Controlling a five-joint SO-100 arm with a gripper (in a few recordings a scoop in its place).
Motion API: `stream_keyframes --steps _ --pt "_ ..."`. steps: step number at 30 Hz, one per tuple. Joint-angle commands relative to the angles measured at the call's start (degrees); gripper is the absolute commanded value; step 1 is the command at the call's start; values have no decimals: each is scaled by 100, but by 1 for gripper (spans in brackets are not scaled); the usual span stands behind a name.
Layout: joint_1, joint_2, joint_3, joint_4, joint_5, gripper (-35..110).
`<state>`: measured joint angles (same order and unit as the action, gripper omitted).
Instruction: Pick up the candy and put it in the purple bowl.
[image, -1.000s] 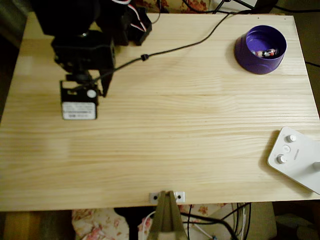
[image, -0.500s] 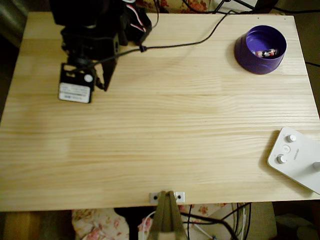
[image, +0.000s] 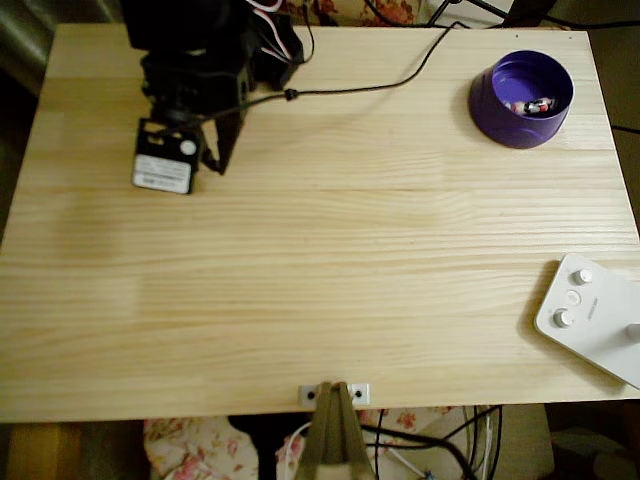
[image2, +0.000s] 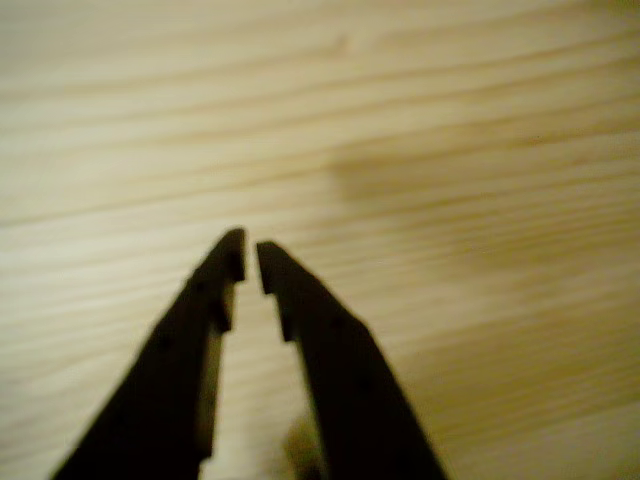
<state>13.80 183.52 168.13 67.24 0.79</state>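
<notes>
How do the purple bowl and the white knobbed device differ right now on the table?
The purple bowl is round, deep purple, and lies fully on the table near its far right corner; the white device is flat, angular, and overhangs the right edge nearer the front. The bowl holds the candy; the device carries only knobs. Both sit on the right side, far from the gripper.

the counter (image: 330, 260) is a pale wooden board with long grain lines running left to right in the overhead view. near its far right corner stands the purple bowl (image: 505, 120), directly on the wood. at the right edge, toward the near side, lies a white device with knobs (image: 590, 315), partly past the rim. a black cable (image: 370, 88) trails across the far part. a small metal bracket (image: 335, 393) sits on the near edge.
</notes>
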Motion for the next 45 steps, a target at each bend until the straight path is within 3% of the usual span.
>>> stream_keyframes --steps 1,45 --pt "-141 264 -53 211 255 -1" --pt "-316 554 202 255 272 -1"
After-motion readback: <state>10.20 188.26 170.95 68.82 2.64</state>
